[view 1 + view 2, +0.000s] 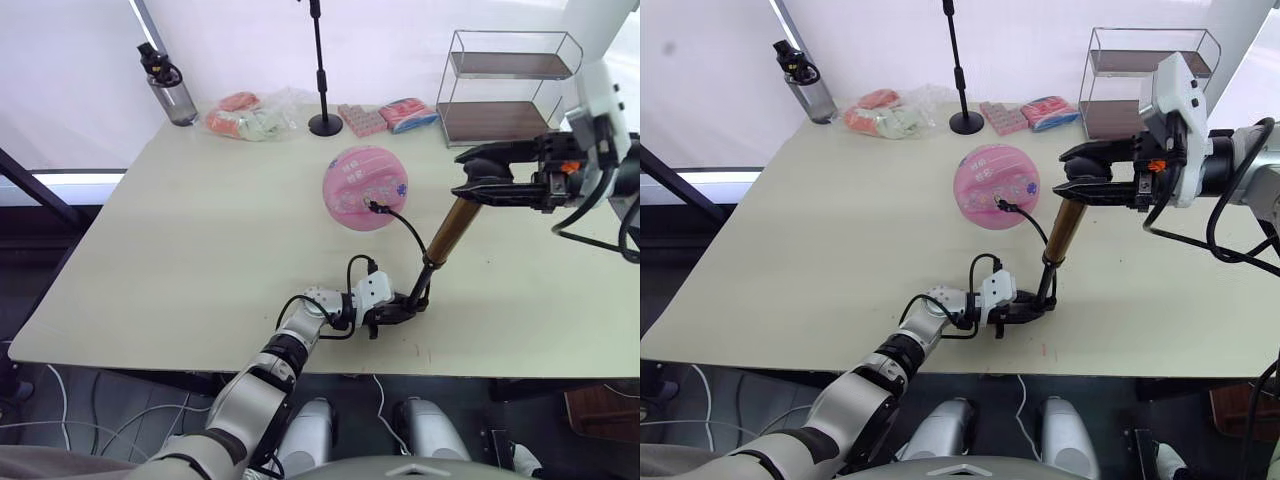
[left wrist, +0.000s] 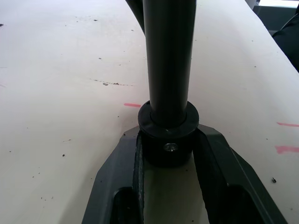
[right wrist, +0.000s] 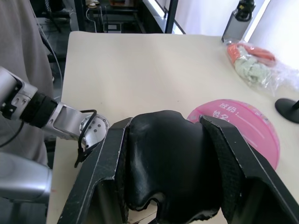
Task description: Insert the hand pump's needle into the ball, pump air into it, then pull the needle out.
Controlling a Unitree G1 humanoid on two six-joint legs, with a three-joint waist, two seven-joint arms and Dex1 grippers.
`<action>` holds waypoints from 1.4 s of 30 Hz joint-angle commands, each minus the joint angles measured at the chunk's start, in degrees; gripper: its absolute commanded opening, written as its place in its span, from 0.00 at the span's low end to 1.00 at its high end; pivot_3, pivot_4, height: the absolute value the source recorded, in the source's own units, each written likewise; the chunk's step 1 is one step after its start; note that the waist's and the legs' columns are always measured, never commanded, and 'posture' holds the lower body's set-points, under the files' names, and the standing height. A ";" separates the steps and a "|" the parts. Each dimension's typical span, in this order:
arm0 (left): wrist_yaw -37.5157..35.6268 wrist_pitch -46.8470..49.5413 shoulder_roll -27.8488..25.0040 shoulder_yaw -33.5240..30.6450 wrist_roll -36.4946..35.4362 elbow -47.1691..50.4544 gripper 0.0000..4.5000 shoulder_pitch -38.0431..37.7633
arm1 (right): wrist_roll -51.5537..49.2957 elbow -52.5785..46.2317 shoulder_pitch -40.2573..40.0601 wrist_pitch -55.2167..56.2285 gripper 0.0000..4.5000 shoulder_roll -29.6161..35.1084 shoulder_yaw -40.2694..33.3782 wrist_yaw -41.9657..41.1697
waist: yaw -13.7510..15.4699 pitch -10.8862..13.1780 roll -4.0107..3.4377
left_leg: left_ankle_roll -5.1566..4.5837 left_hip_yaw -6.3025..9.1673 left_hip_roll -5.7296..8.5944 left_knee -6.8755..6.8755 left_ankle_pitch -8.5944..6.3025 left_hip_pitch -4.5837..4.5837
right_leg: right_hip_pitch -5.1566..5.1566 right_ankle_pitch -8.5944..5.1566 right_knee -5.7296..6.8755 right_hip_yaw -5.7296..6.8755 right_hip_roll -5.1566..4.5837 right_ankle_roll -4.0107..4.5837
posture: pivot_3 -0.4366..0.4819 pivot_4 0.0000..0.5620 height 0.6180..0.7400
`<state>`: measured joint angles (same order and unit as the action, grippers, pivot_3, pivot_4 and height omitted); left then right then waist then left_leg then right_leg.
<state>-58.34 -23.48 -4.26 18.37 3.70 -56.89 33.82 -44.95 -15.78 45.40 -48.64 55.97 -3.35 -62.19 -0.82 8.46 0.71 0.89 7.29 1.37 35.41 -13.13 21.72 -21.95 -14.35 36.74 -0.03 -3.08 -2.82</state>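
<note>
near the table's front edge, left gripper [image 1: 392, 311] clamped on hand pump [image 1: 452, 230] base, right gripper [image 1: 478, 172] clasping its handle

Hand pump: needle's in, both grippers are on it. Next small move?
Probably push the T-handle down with the right gripper: the hose already meets the ball, and the left gripper clamps the hand pump base on the table.

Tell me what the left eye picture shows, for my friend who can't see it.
Two robot claws hold a gold pump tilted on a table: the left claw grips its bottom end, the right claw its handle. The pump's black hose runs to a pink ball. A bottle, packets and a wire rack sit behind.
</note>
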 commanded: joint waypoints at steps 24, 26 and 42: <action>0.56 3.63 -2.57 1.58 3.82 -7.02 0.24 -3.33 | 25.41 2.71 -26.38 26.55 0.40 -11.07 15.53 5.26 | -0.15 -0.61 0.63 | 0.00 0.01 -0.06 -0.01 0.00 -0.32 | 0.28 -0.01 0.01 0.01 0.09 0.01 | 0.48 0.27 0.93; 0.57 3.65 -2.57 1.54 3.83 -7.09 0.24 -3.28 | 25.96 4.39 -27.81 28.82 0.40 -12.09 15.52 4.40 | -0.24 -0.63 0.59 | 0.00 -0.01 -0.05 -0.02 0.00 -0.36 | 0.29 -0.01 0.01 0.00 0.08 0.01 | 0.48 0.27 0.93; 0.45 3.41 -2.71 1.53 3.80 -7.06 0.24 -3.59 | 11.20 -2.60 -14.72 16.21 0.40 -7.40 2.40 1.22 | 0.05 -0.27 0.27 | 0.01 0.00 -0.03 -0.05 0.00 -0.27 | 0.25 -0.01 0.00 -0.02 0.05 0.01 | 0.48 0.27 0.93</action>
<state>-57.97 -23.63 -4.19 18.45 4.03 -57.84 34.15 -29.37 -15.20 26.70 -29.89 46.15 5.52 -60.10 -0.77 8.19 0.98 0.90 7.29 1.37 35.40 -13.13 21.56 -21.79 -14.35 36.73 -0.05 -3.04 -2.83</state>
